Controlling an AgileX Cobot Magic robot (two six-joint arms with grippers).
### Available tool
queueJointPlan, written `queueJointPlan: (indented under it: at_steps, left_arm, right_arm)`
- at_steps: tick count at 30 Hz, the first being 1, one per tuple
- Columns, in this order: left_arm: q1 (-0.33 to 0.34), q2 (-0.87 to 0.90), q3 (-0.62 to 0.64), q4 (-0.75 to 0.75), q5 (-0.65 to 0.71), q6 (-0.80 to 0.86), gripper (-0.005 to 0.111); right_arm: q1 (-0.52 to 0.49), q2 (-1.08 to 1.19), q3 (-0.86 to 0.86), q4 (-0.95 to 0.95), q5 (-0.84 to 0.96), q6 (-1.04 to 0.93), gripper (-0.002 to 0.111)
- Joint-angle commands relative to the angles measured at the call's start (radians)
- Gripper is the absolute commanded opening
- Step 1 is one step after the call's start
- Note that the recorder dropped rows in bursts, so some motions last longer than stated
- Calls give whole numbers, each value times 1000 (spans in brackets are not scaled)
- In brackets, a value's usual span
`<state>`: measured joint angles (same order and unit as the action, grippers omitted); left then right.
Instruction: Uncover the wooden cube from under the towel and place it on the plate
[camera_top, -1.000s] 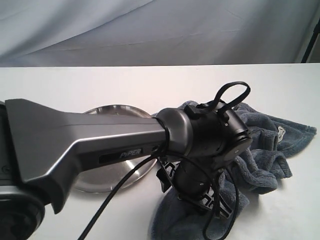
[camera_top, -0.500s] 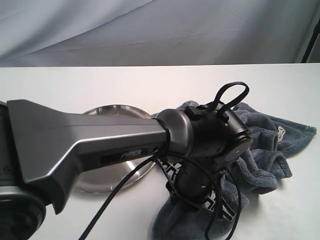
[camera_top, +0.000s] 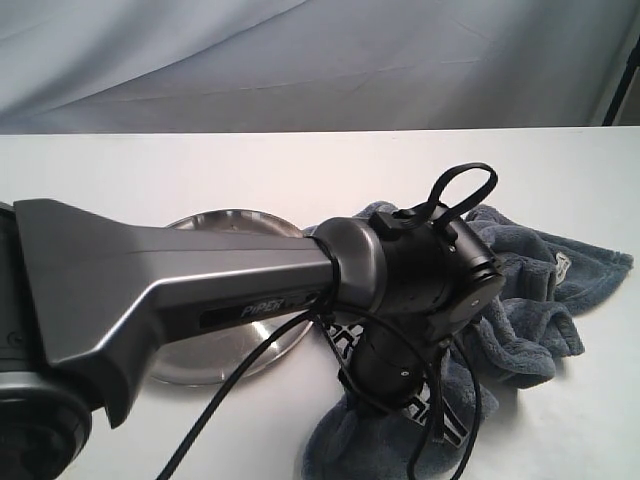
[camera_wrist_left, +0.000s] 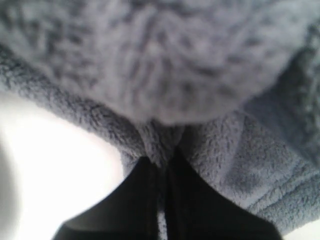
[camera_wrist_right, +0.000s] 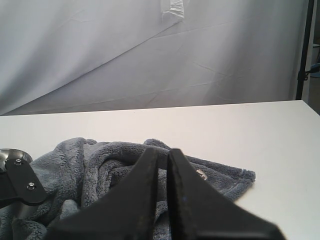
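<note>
The grey-blue towel (camera_top: 530, 290) lies bunched on the white table, right of the steel plate (camera_top: 215, 222). My left gripper (camera_top: 400, 395) points down into the towel's near edge. In the left wrist view its fingertips (camera_wrist_left: 160, 156) are shut on a pinched fold of the towel (camera_wrist_left: 175, 65). My right gripper (camera_wrist_right: 167, 152) is shut on nothing, held above and apart from the towel (camera_wrist_right: 90, 160). A sliver of the plate (camera_wrist_right: 9, 155) shows in the right wrist view. The wooden cube is hidden.
The left arm's grey link (camera_top: 170, 290) crosses in front of the plate and hides much of it, with black cables (camera_top: 465, 180) looping over the wrist. A grey cloth backdrop (camera_top: 320, 60) rises behind the table. A black stand (camera_top: 622, 80) is at far right.
The left gripper's jaws have closed onto a fold of the towel, and the wrist has stayed at the same height. The towel's near edge has bunched a little.
</note>
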<state>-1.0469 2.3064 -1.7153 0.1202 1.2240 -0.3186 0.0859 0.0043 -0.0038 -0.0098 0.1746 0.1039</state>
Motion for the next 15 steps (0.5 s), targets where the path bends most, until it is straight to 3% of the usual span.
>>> queueJointPlan:
  at_steps: [1,15]
  left_arm:
    - [1,-9,-1,-7,-3,4,0]
    - [1,-130,-1,6,-3,2,0]
  right_arm:
    - [-6,-4,4,4,-13,2,7]
    - [-6,-4,4,4,-13,2,7]
